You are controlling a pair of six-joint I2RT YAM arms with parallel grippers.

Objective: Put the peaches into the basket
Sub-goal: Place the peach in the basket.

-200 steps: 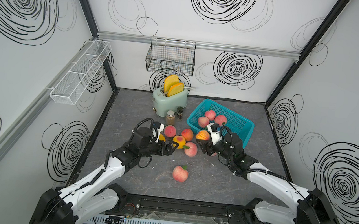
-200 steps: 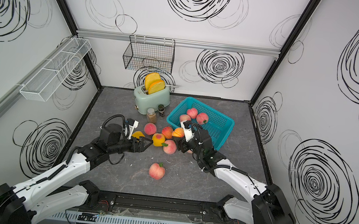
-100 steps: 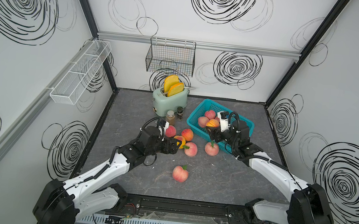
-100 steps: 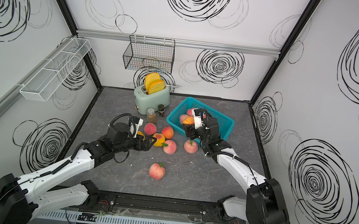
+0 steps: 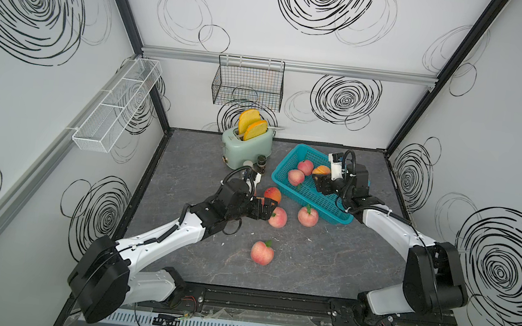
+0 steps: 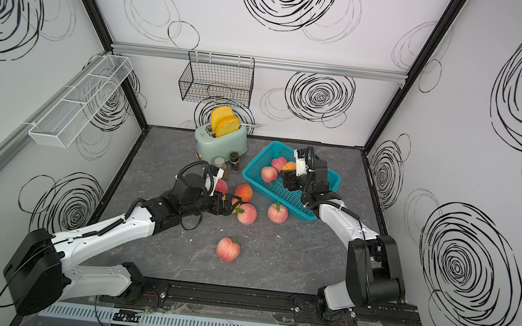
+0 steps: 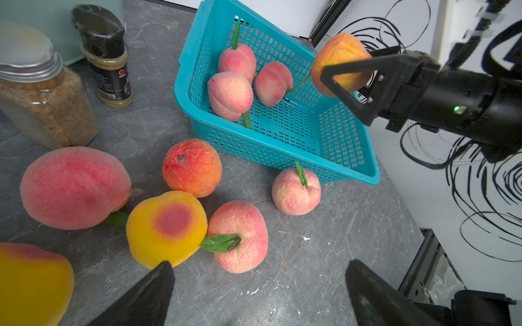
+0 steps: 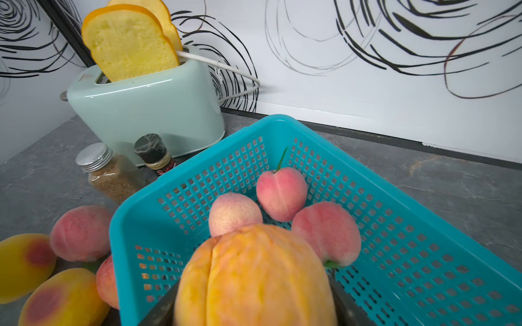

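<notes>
Above the rectangular teal perforated plastic basket [image 7: 268,144], the right gripper [image 7: 343,66] pinches a round yellow-orange toy peach [image 7: 336,49]. The left gripper [image 7: 258,271] stands spread wide near a pink leafed peach [image 7: 240,240].

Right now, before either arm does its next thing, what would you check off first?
1. Right claw grips the orange peach: ok.
2. That peach hangs over the basket: ok.
3. Room in the basket: ok, three peaches inside, bare floor left.
4. Left claw open and empty: ok.
5. Pink peach ahead of it stands free: not ok, it touches the yellow peach.
6. What lies directly under the held peach: cannot tell.
</notes>
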